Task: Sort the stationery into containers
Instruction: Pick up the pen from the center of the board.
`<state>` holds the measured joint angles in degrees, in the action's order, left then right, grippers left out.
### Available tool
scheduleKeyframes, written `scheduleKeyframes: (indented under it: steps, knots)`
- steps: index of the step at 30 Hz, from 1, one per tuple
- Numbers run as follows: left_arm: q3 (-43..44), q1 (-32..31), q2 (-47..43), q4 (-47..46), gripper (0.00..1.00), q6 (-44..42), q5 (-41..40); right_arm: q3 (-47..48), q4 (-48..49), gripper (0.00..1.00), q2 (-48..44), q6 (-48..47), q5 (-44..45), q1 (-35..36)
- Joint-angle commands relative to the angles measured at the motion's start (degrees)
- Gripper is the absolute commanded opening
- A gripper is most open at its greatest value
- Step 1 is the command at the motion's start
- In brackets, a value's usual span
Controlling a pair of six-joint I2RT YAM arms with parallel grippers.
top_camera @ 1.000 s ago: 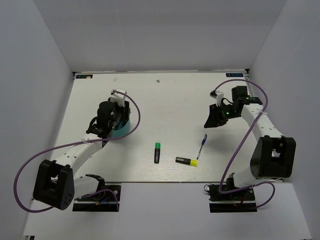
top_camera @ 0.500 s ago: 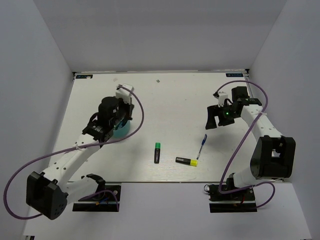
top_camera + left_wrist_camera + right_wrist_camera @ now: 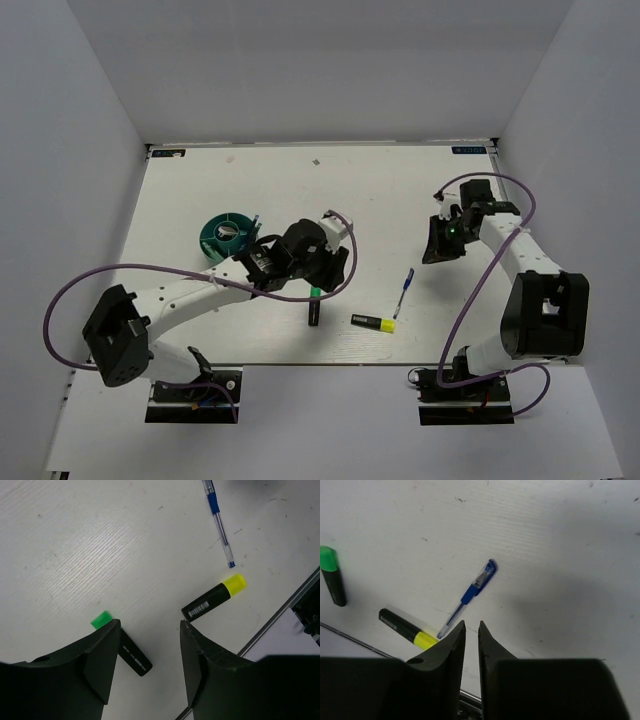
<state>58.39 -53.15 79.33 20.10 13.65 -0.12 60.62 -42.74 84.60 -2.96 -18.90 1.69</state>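
Landmark: green-black highlighter (image 3: 314, 305), lying flat on the white table (image 3: 350, 190).

- The left gripper (image 3: 150, 629) hangs well above the highlighter's green cap end. Its fingers (image 3: 102, 655) are spread wide with nothing between them, and one finger hides part of the black barrel.
- The yellow-black highlighter (image 3: 373, 322) lies to the landmark's right, apart from it and nearest the table's near edge.
- The slim blue pen (image 3: 406, 287) lies farther right, just beyond the yellow cap and not touching it.
- The right gripper (image 3: 471, 626) hangs beyond the pen, empty, with its jaws drawn to a narrow slit.
- The teal organiser (image 3: 228, 232) stands well apart at far left.
- Bare tabletop surrounds the landmark on its far side.
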Motion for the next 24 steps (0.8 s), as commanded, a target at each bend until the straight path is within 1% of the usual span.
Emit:
scheduleKeyframes:
  steps: [1,2,3,4,5,7,8,9,10,12,13,14,15,16,18,19,20,21,24]
  knots:
    - [-0.64,-0.12,-4.88,1.61,0.61,1.99,-3.57,-1.12,-2.43,0.21,0.75,4.89,-3.52,1.64]
    - [-1.95,-0.12,-5.5,1.87,0.61,2.08,-4.27,-1.64,-2.0,0.36,0.74,5.5,-3.52,2.34]
    - [-3.36,-0.2,-8.29,2.22,0.61,2.17,-4.97,-3.04,-2.0,0.41,0.57,6.73,-3.6,2.96]
    - [-3.81,-0.2,-9.18,2.75,0.61,2.61,-5.33,-3.4,-1.39,0.5,0.39,7.09,-3.43,3.66]
    - [-5.38,-0.12,-11.19,3.36,0.61,2.78,-6.46,-4.36,-0.86,0.9,0.39,7.27,-2.38,4.45]
    - [-7.31,-0.12,-14.36,3.98,0.61,3.31,-7.35,-5.77,0.98,0.9,-0.39,7.09,-2.11,4.9]
    - [-8.46,-0.2,-16.73,5.29,0.61,3.49,-8.74,-7.08,2.73,0.9,-0.66,6.57,-3.42,4.98]
    - [-9.08,-0.03,-17.88,5.65,0.61,3.49,-9.1,-7.88,4.84,0.9,-1.71,5.7,-6.13,5.07]
    - [-10.48,-0.12,-20.85,6.87,0.61,3.92,-9.54,-10.24,5.73,0.9,-2.85,4.64,-7.37,4.73]
    - [-11.54,-0.2,-23.59,8.72,0.6,4.28,-11.3,-11.22,9.24,0.9,-4.35,4.98,-12.9,4.72]
    - [-12.85,-0.2,-27.17,10.64,0.6,4.45,-12.7,-12.27,11.0,0.9,-5.05,5.59,-12.49,4.9]
    - [-13.21,-0.2,-28.43,11.27,0.6,4.8,-12.71,-12.54,11.01,0.9,-4.88,6.03,-12.22,5.07]
    - [-13.56,-0.12,-29.57,12.93,0.6,4.89,-14.02,-12.72,11.8,0.84,-5.23,6.82,-11.61,4.99]
    - [-14.18,-0.2,-33.24,13.73,0.6,5.24,-14.99,-12.2,11.89,0.78,-4.71,9.35,-7.77,5.07]
    - [-14.27,-0.2,-36.68,16.9,0.6,5.42,-16.65,-10.71,9.26,0.61,-4.0,12.26,-3.88,5.25]
    - [-14.44,-0.2,-37.75,17.51,0.6,5.6,-17.1,-10.26,8.73,0.59,-2.7,13.41,-1.17,5.42]
    - [-14.45,-0.29,-40.8,18.39,0.59,5.86,-17.72,-9.21,6.81,0.56,-2.34,14.64,0.07,5.6]
    - [-14.27,-0.29,-41.79,20.66,0.59,5.95,-19.11,-8.94,6.62,0.56,-1.37,15.17,1.57,5.95]
    - [-14.71,-0.2,-46.71,23.66,0.59,6.74,-21.49,-7.98,5.39,0.53,-0.23,18.95,7.54,7.26]
